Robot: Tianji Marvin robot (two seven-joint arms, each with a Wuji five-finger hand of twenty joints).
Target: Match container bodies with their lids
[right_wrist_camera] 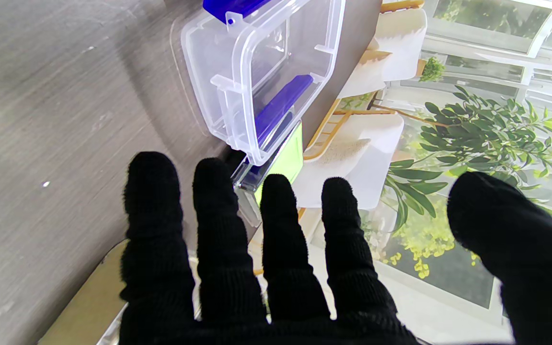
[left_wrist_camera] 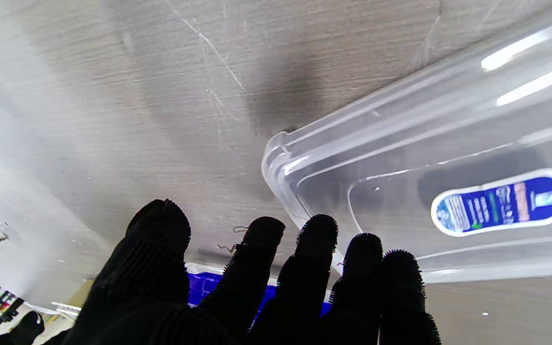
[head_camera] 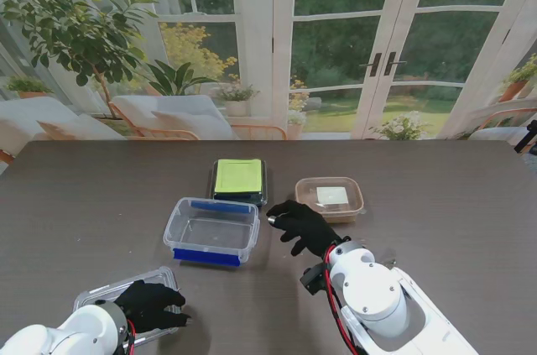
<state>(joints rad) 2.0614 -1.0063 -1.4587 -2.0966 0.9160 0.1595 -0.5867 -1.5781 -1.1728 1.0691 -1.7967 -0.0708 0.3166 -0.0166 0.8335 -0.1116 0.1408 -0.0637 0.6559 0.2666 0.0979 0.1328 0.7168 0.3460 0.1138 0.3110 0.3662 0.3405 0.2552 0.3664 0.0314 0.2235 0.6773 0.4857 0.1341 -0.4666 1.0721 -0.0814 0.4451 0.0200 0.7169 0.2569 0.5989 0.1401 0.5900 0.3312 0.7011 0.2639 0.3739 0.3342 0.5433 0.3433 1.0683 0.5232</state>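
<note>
Fingers of your left hand, lower left of the frame, are spread apart just above the clear lid; they do not grip it. At centre you see the clear box with blue clips, open and lidless. Behind it sits the green-lidded container. Right of centre, your right hand holds nothing, fingers spread, beside the brownish lidded container
</note>
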